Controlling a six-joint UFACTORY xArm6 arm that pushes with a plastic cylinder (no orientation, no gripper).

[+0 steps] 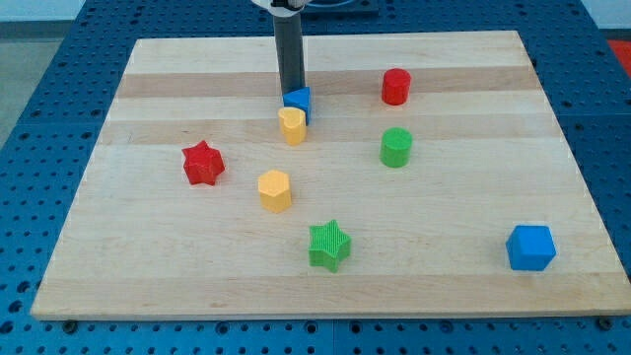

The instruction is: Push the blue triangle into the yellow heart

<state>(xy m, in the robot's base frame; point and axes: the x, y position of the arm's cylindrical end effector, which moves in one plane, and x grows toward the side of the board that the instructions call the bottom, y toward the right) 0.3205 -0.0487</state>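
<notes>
The blue triangle (300,101) sits near the top middle of the wooden board, touching the yellow heart (292,126) just below it. My tip (291,93) is at the triangle's upper left edge, in contact with it or very close. The dark rod rises straight up from there to the view's top.
A yellow hexagon block (275,190) lies below the heart. A red star (203,163) is at the left, a green star (329,245) at the bottom middle. A red cylinder (395,87) and a green cylinder (396,147) stand at the right. A blue cube (530,248) is at the bottom right.
</notes>
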